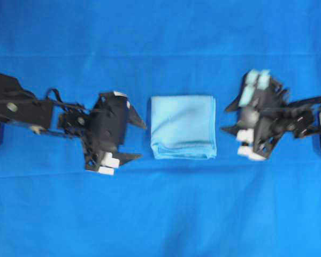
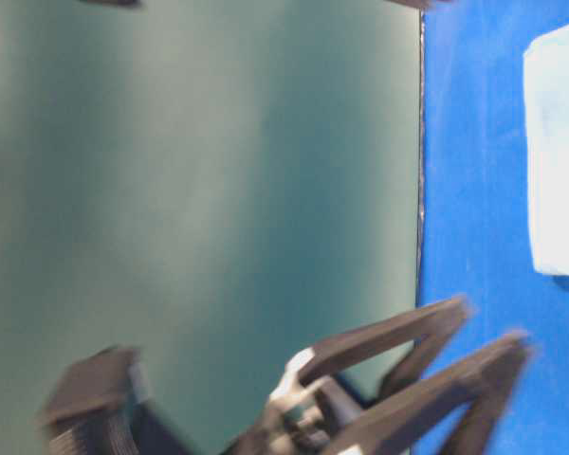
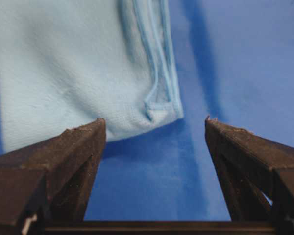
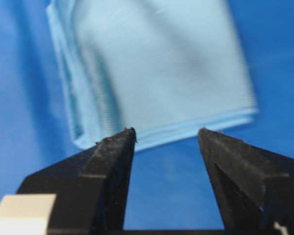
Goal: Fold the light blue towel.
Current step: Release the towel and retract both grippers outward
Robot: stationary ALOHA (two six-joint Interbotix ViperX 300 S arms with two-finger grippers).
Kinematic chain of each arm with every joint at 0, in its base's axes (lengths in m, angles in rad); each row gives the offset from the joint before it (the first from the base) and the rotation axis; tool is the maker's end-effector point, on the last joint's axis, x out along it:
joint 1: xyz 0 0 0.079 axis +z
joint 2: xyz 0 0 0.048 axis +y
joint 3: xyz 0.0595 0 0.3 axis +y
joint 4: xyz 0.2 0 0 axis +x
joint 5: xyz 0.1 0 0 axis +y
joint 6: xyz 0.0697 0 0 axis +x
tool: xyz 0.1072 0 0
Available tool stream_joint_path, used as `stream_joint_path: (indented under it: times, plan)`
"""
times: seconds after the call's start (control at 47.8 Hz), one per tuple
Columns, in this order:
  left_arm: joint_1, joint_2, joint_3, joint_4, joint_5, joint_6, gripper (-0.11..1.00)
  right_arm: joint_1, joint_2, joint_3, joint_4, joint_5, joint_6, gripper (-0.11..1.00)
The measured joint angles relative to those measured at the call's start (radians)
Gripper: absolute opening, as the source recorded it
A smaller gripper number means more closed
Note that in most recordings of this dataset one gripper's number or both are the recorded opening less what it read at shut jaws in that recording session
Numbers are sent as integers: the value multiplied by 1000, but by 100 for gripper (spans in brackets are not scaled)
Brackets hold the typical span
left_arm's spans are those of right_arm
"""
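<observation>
Light blue towel centre frame, pale sky-blue, fine woven texture, slightly darker stitched hem. Table cloth royal blue, plain. Both grippers black, white and pale teal patches at right. Table-level view: dull green wall left.

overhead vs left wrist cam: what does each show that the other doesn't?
Overhead only: both arms at once, the left gripper and right gripper open on either side of the light blue towel, neither touching it, and the towel's whole folded outline on the dark blue cloth.

Left wrist only: close detail of the stitched hems stacked along one towel edge and a layered corner, seen between its own spread fingers.

Both: the folded towel lying flat on the cloth, left gripper open and holding nothing.
</observation>
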Motion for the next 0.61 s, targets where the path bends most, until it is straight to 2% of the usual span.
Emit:
stream_joint_path:
  times: [0.251, 0.607]
  plan:
    - [0, -250, 91, 0, 20, 15, 74, 0, -236, 77, -91, 49, -2, 59]
    - [0, -634, 298, 0, -31, 18, 73, -5, -529, 225, -150, 46, 8, 59]
